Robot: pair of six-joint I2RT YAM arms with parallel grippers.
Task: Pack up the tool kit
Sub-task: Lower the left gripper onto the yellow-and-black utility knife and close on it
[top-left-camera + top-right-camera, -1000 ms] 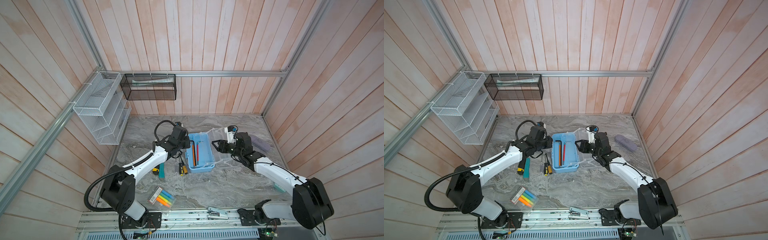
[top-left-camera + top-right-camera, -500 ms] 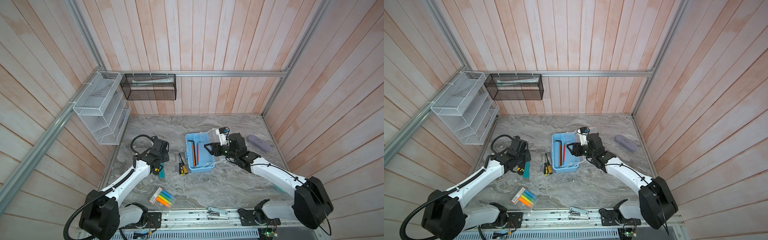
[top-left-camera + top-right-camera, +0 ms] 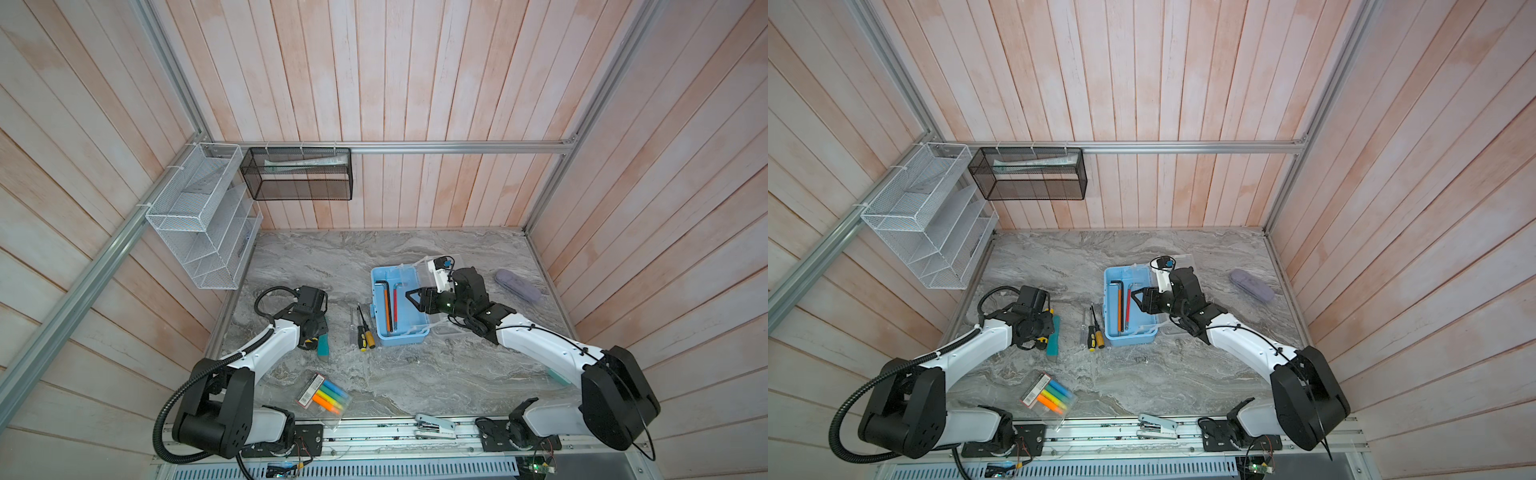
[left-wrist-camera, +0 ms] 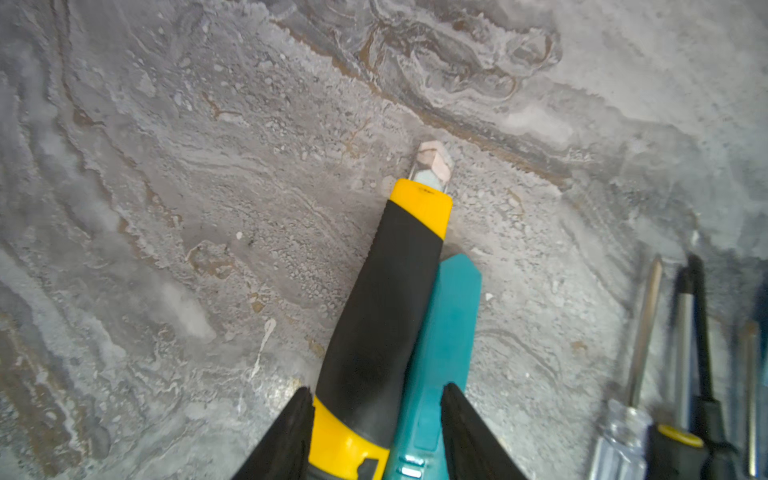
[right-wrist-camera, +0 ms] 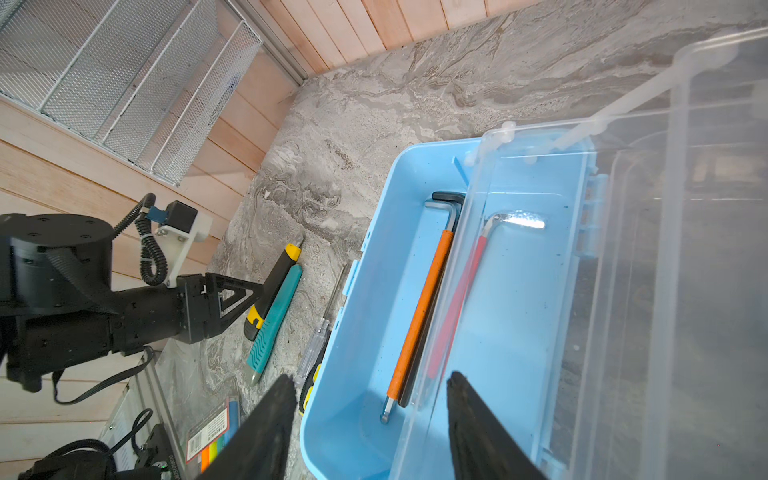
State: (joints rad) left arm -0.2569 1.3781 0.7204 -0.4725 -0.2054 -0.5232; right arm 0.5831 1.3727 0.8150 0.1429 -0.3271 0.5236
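Light-blue plastic is seen all over the tub of the tool kit, which is set near the middle of the marble table, with its transparent lid swung up toward the right arm's side. Three hex keys are laid lengthwise inside: an orange-sleeved key, a black key tight against it, and a red-sleeved key. Only in the right wrist view is the red-sleeved key made out through the clear lid. There the lid's free edge is seen running between the fingers of the right gripper, which are held apart and not closed on it. In both top views that gripper is shown over the open tub, screwdrivers are found just beside its left wall, and a lilac case and a highlighter packet are shown well apart from it. In the left wrist view the left gripper is seen with jaws parted around a yellow-and-black cutter and a teal cutter, which are laid side by side on the table. Whether the pads are pressed against them cannot be told.
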